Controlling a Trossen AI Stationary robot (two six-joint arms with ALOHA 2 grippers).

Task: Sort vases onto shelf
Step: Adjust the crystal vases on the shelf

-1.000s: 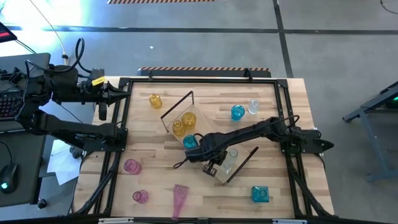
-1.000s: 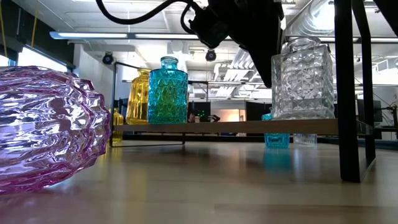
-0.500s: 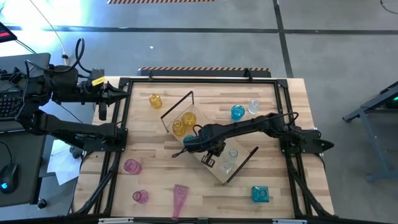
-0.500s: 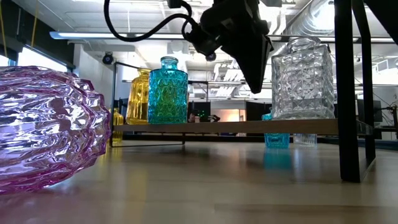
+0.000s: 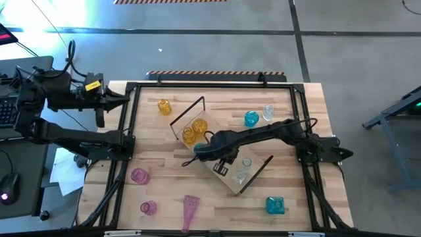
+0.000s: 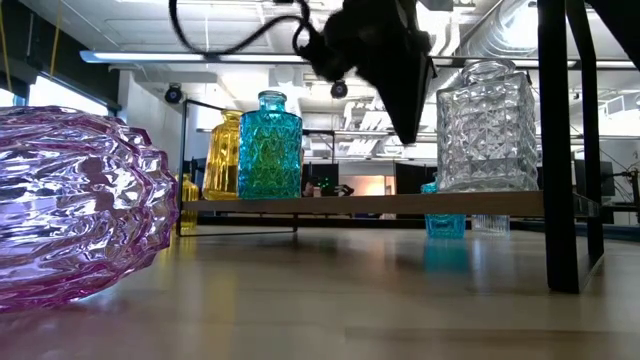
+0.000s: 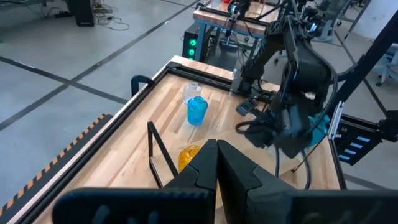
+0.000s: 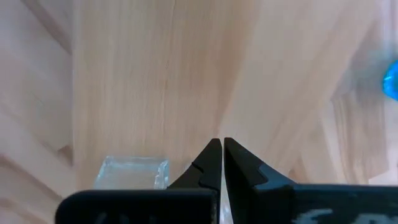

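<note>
Right gripper (image 5: 212,153), jaws closed & empty, hung over shelf (image 5: 225,179) w/ 2 amber, 1 teal & 1 clear vase (image 5: 242,176) on it; glass prob. rigid, slick, fragile, so best gripped across body.

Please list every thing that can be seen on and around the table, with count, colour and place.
Table: 1, light slatted wood, centre.
Shelf: 1, light wood, black end loops, table middle.
Vases on shelf: 4, two amber, one teal, one clear.
Loose vases (high view): 7; amber upper left; teal and clear upper right; teal lower right; three pink lower left.
Right end effector: 1, dark, shut, above shelf.
Left end effector: 1, dark, shut, beyond table's upper-left edge.
</note>
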